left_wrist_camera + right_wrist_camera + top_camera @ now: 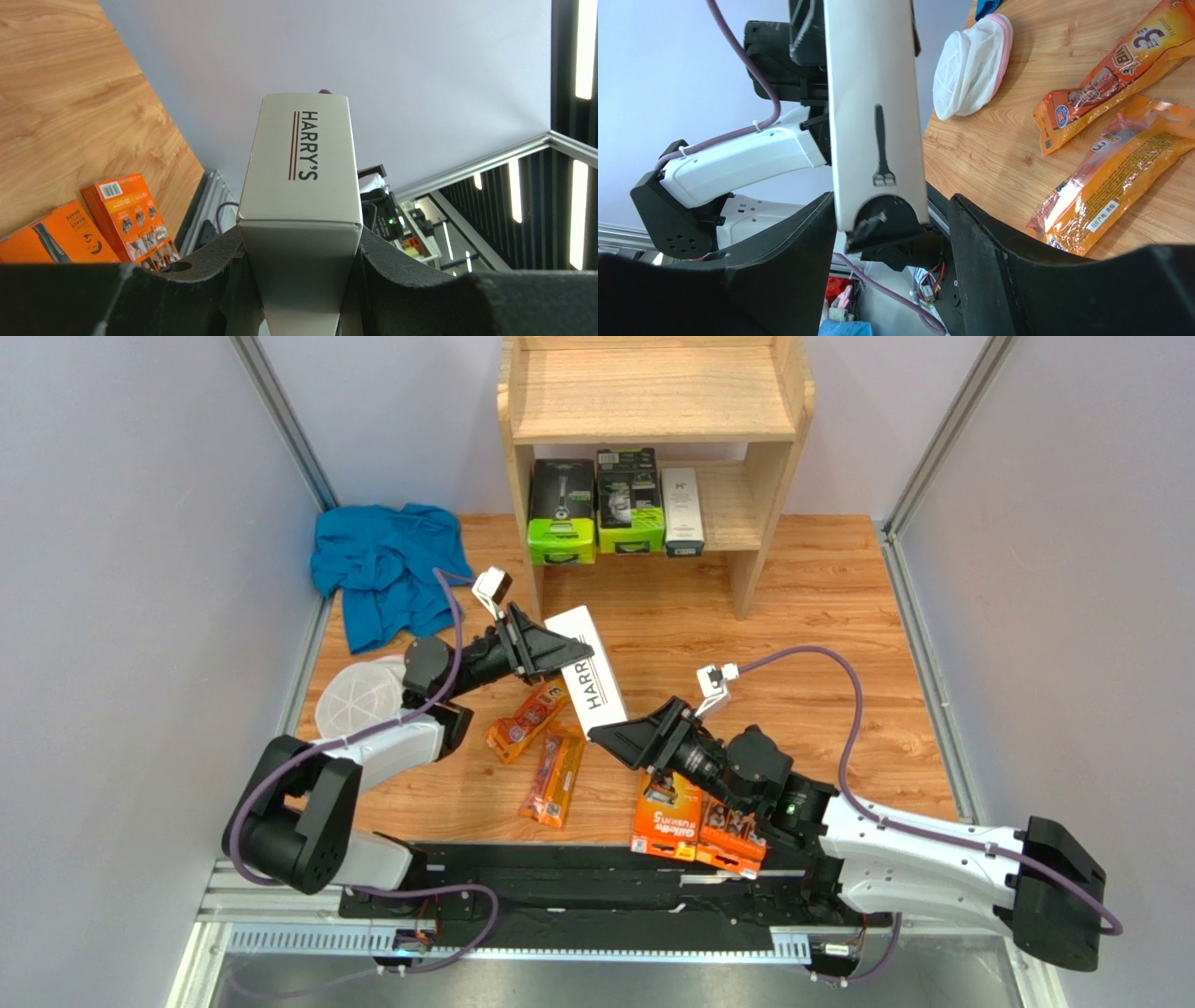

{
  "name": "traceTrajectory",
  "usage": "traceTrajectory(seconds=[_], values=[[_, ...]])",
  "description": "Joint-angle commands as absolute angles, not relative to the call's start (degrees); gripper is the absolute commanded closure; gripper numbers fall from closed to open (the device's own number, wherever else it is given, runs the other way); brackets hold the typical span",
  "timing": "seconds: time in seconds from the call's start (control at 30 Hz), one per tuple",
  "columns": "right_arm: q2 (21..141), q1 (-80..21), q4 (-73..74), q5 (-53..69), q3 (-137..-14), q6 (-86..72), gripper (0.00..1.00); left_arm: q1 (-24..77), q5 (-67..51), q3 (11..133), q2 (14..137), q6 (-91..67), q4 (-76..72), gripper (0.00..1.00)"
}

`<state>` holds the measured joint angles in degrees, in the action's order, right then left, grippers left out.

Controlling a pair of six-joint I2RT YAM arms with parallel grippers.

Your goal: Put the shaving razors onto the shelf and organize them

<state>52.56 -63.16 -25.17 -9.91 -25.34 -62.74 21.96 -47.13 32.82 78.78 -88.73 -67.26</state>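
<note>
My left gripper [557, 661] is shut on a long white HARRY'S razor box [586, 676], held off the table; in the left wrist view the box [302, 175] is clamped between both pads of the gripper [302, 280]. My right gripper [617, 738] stands open around the box's lower end [875, 105], with a gap still showing at one finger [990, 252]. Two orange blister packs [530, 718] [557, 774] lie flat mid-table. Two flat orange boxes [668, 812] [732, 837] lie under my right arm. The wooden shelf [652, 399] stands at the back, with a white box [683, 511] on its lower tier.
Two green-and-black packs [561, 511] [630, 501] stand beside the white box on the lower tier. A blue cloth [386, 567] lies at the back left, and a white mesh disc [358, 697] sits by my left arm. Grey walls close in both sides.
</note>
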Motion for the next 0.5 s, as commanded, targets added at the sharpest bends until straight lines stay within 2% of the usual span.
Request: traceTrajectory(seconds=[0.0,0.13,0.33,0.4,0.43,0.47], values=[[52.30,-62.75,-29.79,-10.64,-28.39,-61.09,0.41,23.20,-46.14,31.91,79.45,-90.97,-75.94,0.77],[51.59,-62.58,-29.53,-10.37,-28.48,-61.08,0.63,23.47,-46.05,31.12,79.63,-90.88,-76.20,0.77],[50.71,-62.49,-28.66,-9.93,-28.21,-61.61,0.79,23.47,-45.97,30.59,79.45,-90.27,-75.94,0.73],[50.54,-62.49,-28.13,-10.02,-28.39,-61.61,0.83,23.47,-45.70,30.59,79.45,-89.83,-75.24,0.65],[50.28,-62.49,-27.34,-10.11,-28.48,-61.61,0.84,23.47,-45.70,30.59,79.45,-89.56,-74.89,0.52],[50.01,-62.49,-27.16,-10.28,-28.48,-61.52,0.84,23.47,-45.70,30.67,79.19,-89.30,-74.45,0.47]])
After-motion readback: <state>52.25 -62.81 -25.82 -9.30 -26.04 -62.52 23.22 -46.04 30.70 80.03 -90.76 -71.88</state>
